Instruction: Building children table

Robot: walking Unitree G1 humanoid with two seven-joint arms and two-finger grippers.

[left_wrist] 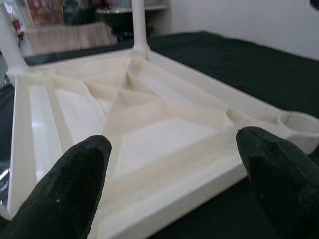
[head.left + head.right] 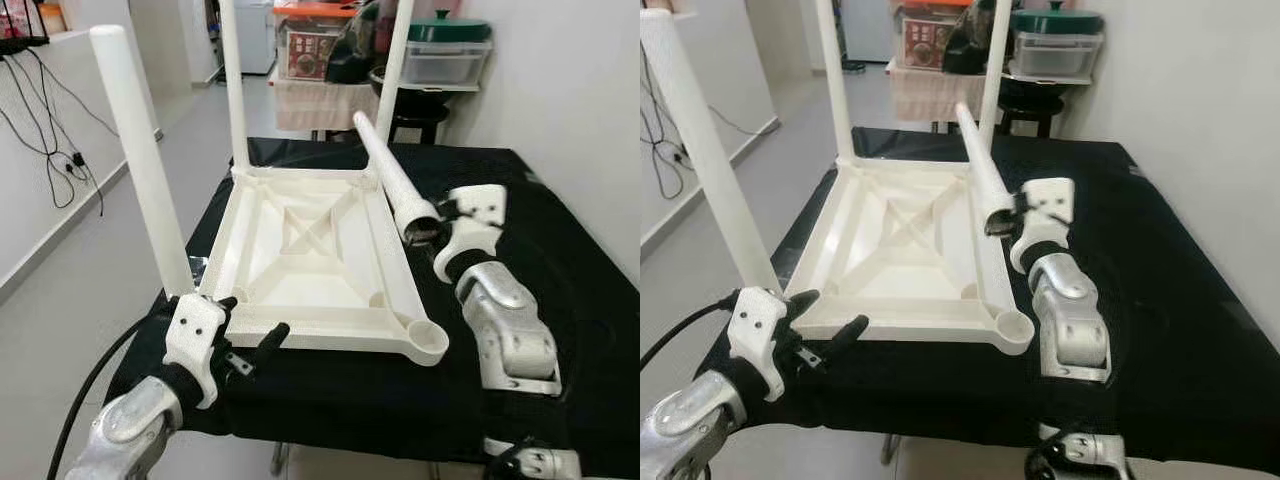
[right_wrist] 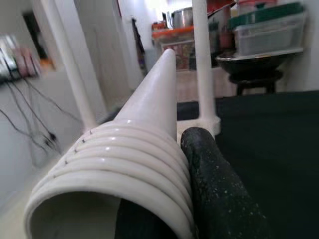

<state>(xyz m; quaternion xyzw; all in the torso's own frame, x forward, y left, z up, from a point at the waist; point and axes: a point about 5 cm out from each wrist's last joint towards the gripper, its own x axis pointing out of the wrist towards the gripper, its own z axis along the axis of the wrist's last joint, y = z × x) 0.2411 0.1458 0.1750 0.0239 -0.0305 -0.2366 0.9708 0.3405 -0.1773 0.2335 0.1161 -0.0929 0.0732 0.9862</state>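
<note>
Right end effector [image 2: 425,222] clamps loose leg [image 2: 392,172] at ribbed end, beside table frame [image 2: 320,262]; left end effector [image 2: 252,320] wide at frame's near edge. Plastic: light, stiff, slick; grip ribs.

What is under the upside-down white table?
The white table top lies on a black cloth that covers the surface below. What is beneath the cloth is hidden.
</note>
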